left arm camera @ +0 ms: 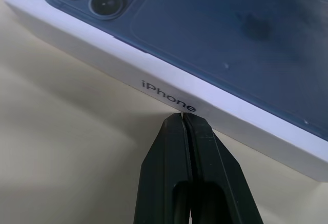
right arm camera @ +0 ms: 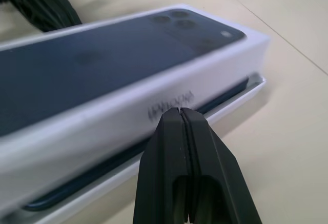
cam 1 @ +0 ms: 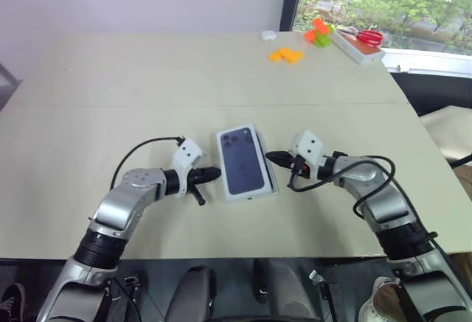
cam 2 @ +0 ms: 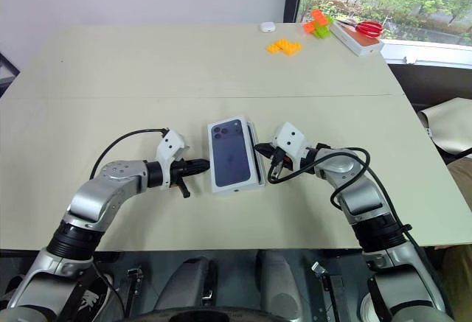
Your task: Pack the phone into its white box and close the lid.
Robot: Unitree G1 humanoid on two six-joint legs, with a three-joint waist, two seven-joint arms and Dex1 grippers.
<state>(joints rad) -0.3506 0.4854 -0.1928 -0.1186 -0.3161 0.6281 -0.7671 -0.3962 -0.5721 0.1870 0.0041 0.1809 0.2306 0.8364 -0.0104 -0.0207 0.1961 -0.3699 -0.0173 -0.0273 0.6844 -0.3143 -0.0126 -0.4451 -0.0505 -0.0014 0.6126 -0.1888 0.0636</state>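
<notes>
The lid (cam 1: 242,161), white with a dark phone picture on top, lies over the white box (right arm camera: 254,84) in the middle of the table. It sits slightly raised and offset on the box. In the right wrist view the phone (right arm camera: 230,93) shows as a dark strip in the gap between the lid and the box rim. My left gripper (cam 1: 218,174) is shut, its tips against the lid's left long side (left arm camera: 169,88). My right gripper (cam 1: 268,156) is shut too, with its tips at the lid's right long side (right arm camera: 174,101). Neither gripper holds anything.
At the far right of the table (cam 1: 147,79) lie orange blocks (cam 1: 286,55), an orange-and-green block pile (cam 1: 318,33), red scissors (cam 1: 366,37) on a white tray (cam 1: 358,48), and a small white object (cam 1: 268,35). The table's front edge runs beneath both arms.
</notes>
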